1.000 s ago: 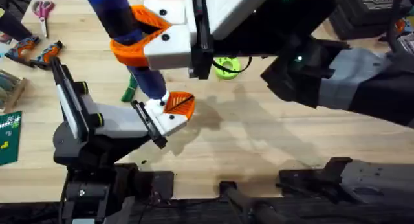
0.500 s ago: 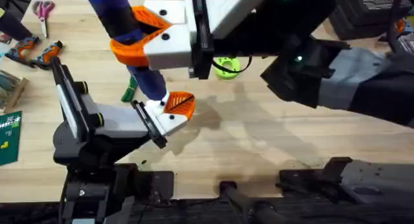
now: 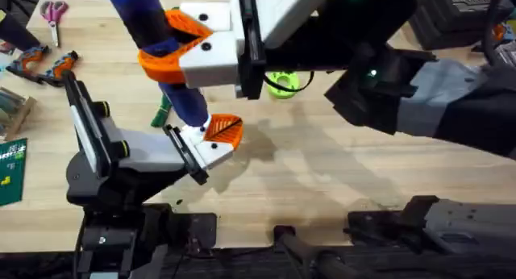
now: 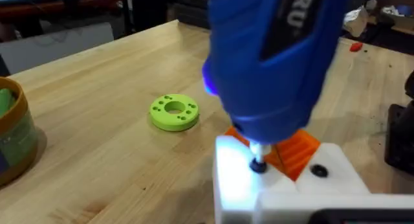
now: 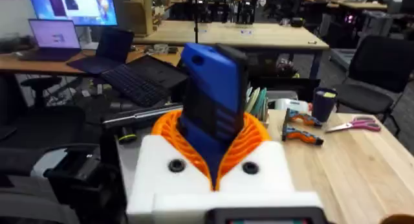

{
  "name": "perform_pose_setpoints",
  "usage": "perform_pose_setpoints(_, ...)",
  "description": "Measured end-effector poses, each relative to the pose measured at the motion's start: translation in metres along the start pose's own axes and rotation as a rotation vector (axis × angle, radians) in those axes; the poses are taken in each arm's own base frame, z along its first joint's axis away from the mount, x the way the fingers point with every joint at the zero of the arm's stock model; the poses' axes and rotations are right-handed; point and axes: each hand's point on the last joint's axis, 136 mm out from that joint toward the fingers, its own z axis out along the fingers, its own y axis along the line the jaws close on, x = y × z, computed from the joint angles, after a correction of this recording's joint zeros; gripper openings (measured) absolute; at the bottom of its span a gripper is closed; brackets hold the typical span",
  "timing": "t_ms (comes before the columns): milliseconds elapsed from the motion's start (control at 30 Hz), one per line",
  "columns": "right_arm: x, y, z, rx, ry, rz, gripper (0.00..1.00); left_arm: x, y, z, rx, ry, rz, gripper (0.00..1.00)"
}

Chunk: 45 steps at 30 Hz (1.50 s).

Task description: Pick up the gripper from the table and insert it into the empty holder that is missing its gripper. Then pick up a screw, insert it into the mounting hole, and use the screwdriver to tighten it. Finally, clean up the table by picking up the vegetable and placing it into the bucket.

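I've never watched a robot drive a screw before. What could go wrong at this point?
The screwdriver stands with its tip on a screw in the white holder; if it tilts, the tip may slip off. The right gripper grips it high up, so it could wobble. The vegetable lies on the table close by, where an arm could knock it.

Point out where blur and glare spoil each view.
Overhead: the right gripper and its arm loom large and soft close under the camera, hiding much of the table. Left wrist: the screwdriver is blurred, and its light throws white glare on the holder. Right wrist: the background desks look soft.
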Motion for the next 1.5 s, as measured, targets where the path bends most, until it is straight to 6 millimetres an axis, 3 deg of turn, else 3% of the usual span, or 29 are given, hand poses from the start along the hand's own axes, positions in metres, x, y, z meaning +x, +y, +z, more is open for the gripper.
perform_pose_setpoints(600,0.004,-0.002,0.0,0.013,0.014,0.017,0.028,0.0,0.0,0.0,0.002,0.0,-0.008,0.014)
perform_pose_setpoints(800,-0.035,0.003,-0.002,0.0,-0.121,-0.137,0.028,0.0,-0.001,0.0,0.003,0.0,-0.004,0.014)
perform_pose_setpoints(1067,-0.064,-0.004,-0.006,-0.006,-0.158,-0.201,0.028,0.0,-0.001,0.0,0.003,0.0,-0.004,0.014)
perform_pose_setpoints(1333,-0.044,-0.048,-0.033,0.02,0.075,-0.136,0.028,0.0,-0.001,0.0,0.003,0.0,-0.003,0.014)
perform_pose_setpoints(1367,-0.032,-0.081,-0.063,0.113,0.176,-0.159,0.028,0.0,-0.001,0.0,0.003,0.0,-0.003,0.014)
perform_pose_setpoints(1433,-0.023,-0.098,-0.081,0.176,0.23,-0.178,0.028,0.0,-0.001,0.0,0.003,0.0,-0.004,0.014)
perform_pose_setpoints(1467,-0.001,-0.123,-0.11,0.285,0.343,-0.219,0.028,0.0,-0.001,0.0,0.003,0.0,-0.004,0.014)
perform_pose_setpoints(1500,0.008,-0.132,-0.122,0.328,0.396,-0.244,0.028,0.0,-0.001,0.0,0.003,0.0,-0.004,0.014)
